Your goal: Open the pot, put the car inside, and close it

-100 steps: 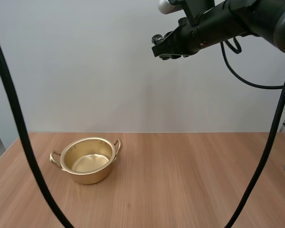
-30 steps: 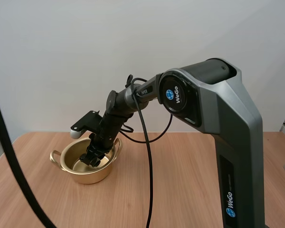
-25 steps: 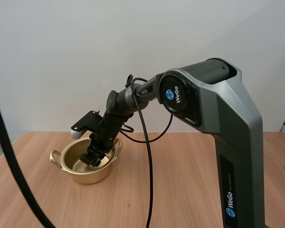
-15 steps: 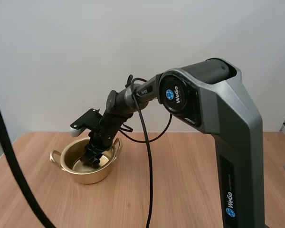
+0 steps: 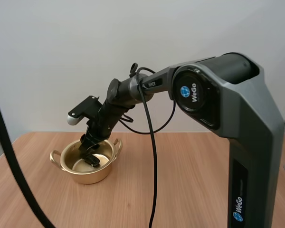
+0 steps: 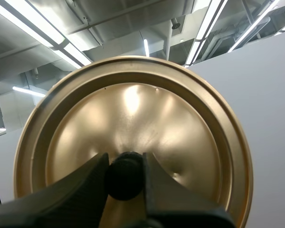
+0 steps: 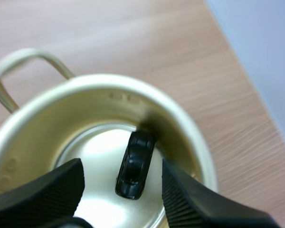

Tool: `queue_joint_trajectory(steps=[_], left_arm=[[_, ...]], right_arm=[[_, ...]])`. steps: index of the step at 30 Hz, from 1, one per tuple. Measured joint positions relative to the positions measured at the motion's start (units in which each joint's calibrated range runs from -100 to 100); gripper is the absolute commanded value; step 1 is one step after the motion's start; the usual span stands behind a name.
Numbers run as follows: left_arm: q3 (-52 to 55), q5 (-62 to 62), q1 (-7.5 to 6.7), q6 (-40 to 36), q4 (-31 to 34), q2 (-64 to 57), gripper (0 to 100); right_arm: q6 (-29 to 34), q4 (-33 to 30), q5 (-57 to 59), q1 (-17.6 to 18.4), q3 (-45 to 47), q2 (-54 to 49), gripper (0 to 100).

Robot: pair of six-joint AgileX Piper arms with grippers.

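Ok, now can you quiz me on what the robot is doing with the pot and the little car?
1. True or false: the car is lying inside the pot.
2. What is the left pincer holding? A) the lid, by its knob. B) the car. C) nothing at all.
3. Fill in the gap: the right pincer, just above the pot, is ___ (open or shut).

Key: 1 true; 2 A; 3 open.
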Motion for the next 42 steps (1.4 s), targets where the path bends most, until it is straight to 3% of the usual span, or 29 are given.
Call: queue_joint_trajectory(steps=[5, 12, 24, 26, 27, 28, 30, 36, 42], left_arm=[[0.0, 0.0, 0.0, 0.0, 0.0, 0.0, 0], [0.0, -0.19, 0.0, 0.0, -0.33, 0.0, 0], [0.0, -0.39, 0.0, -0.51, -0.33, 0.67, 0], [0.0, -0.39, 0.0, -0.8, -0.33, 1.38, 0], [0.0, -0.39, 0.0, -0.84, -0.33, 1.9, 0], [0.15, -0.39, 0.0, -1.03, -0.33, 2.38, 0], [0.67, -1.04, 0.0, -1.38, -0.33, 3.16, 0], [5.88, -4.43, 0.0, -1.5, -0.82, 4.94, 0], [14.26, -5.85, 0.0, -1.5, -4.71, 4.83, 0]], right_arm=[[0.25, -0.73, -2.14, -0.09, 0.0, -7.66, 82], [7.05, -7.1, -9.87, -2.29, 0.0, -21.06, 82], [21.46, -8.2, -21.74, -14.81, 0.0, -42.75, 79], [21.83, -8.2, -21.74, -16.95, 0.0, -45.55, 67], [21.83, -8.2, -21.29, -18.14, 0.0, -47.11, 54], [21.83, -8.2, -20.89, -19.33, 0.0, -48.64, 40], [21.83, -8.2, -19.85, -21.72, 0.14, -51.66, 0], [21.93, -8.99, -18.88, -27.3, 0.41, -58.85, 0], [21.93, -10.14, -17.68, -27.85, 0.41, -63.64, 0]])
